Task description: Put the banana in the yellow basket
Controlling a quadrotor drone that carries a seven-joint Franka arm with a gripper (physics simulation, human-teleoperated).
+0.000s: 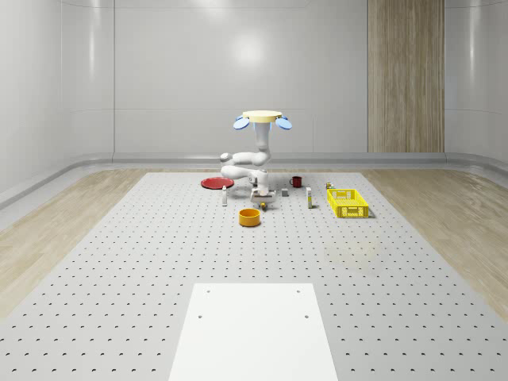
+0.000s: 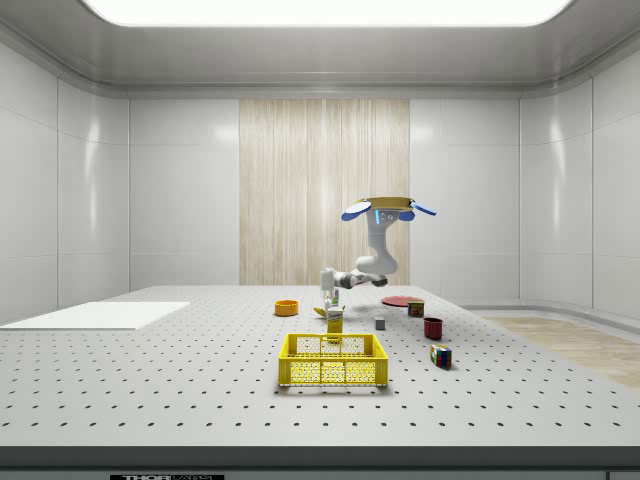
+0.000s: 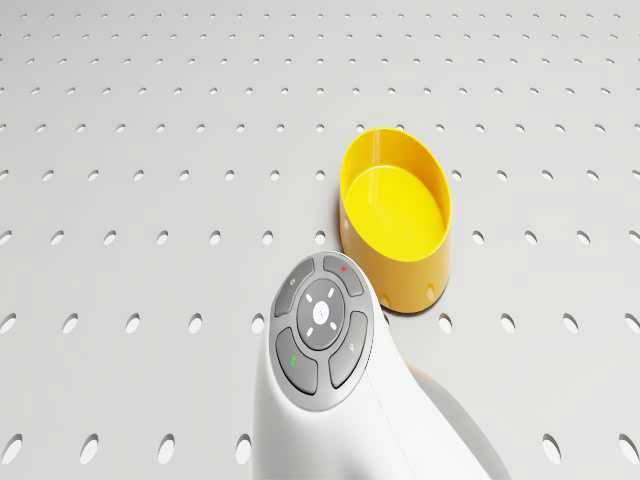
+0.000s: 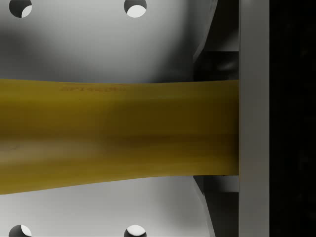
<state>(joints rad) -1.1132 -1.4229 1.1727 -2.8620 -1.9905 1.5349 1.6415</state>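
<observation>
Hovering in the air above a perforated table (image 1: pixel 119 262), well apart from the yellow basket (image 1: pixel 348 203) and toward the whole-scene view's left of it: the drone (image 1: pixel 263 119), with the white arm (image 1: pixel 242 167) folded down beneath it. Hanging low over the tabletop, on that same side of the basket and well short of it: the gripper (image 1: pixel 260 203). Right against the gripper, in the wrist view: the banana (image 4: pixel 118 136), lying crosswise, one end butting onto a grey part of the gripper, with the holed tabletop behind. Outside the basket, then, and well apart from it. Cannot tell whether the jaws are spread or pinching the banana. Standing on the table with its mesh walls upright, in the side view nearest the camera: the basket (image 2: pixel 333 360) again. Farther from the basket than the gripper, and a little nearer the whole-scene camera: an orange bowl (image 1: pixel 250 217), seen from the drone (image 3: pixel 395 215) just beyond the arm's button panel. Between basket and gripper: a small carton (image 2: pixel 335 320) and a grey cube (image 2: pixel 380 323). Just beside the basket's far end in the whole-scene view: a colourful puzzle cube (image 2: pixel 440 355). Beyond that, away from the basket: a dark red mug (image 1: pixel 297 181). Farthest from the basket: a red plate (image 1: pixel 215 183).
</observation>
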